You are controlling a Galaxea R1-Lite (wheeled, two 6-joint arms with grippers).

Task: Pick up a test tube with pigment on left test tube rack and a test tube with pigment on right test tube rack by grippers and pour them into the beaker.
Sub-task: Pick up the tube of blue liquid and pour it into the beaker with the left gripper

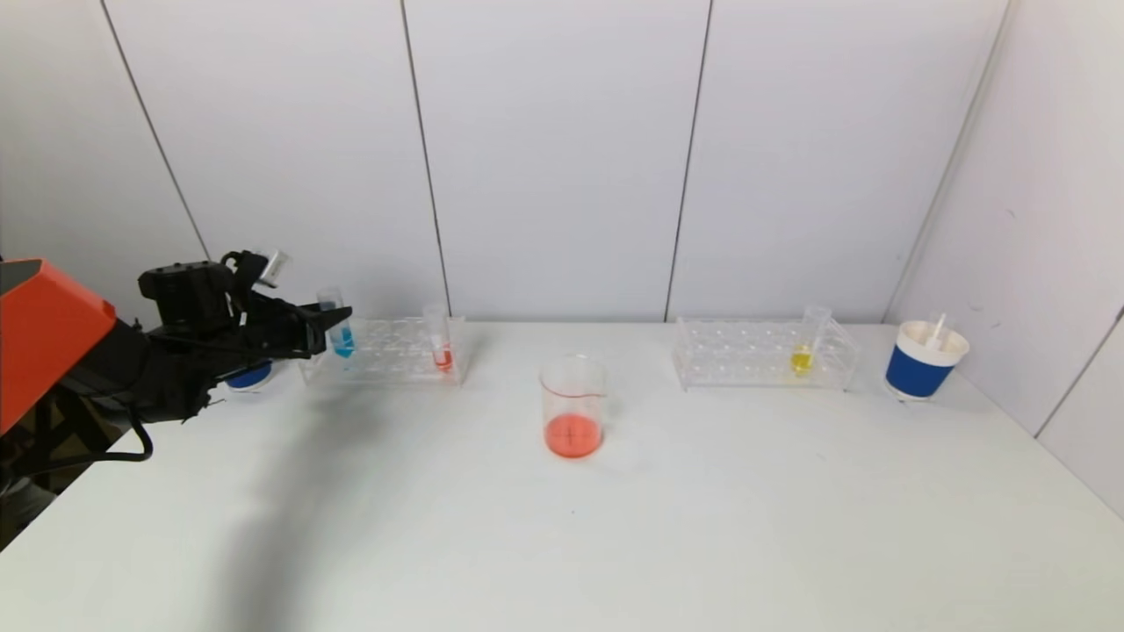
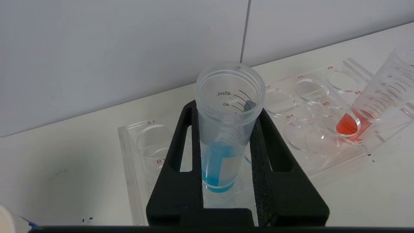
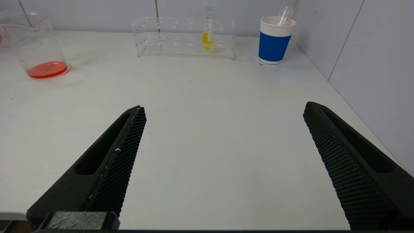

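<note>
My left gripper is shut on a test tube with blue pigment at the left end of the clear left rack. In the left wrist view both black fingers press the blue tube, whose lower end sits at the rack. A tube with red pigment stands at that rack's right end and also shows in the left wrist view. The beaker, holding red liquid, stands mid-table. The right rack holds a yellow tube. My right gripper is open and empty, held well above the near table.
A blue-and-white paper cup with a pipette stands right of the right rack, near the side wall. Another blue object is partly hidden behind my left arm. The back wall runs close behind both racks.
</note>
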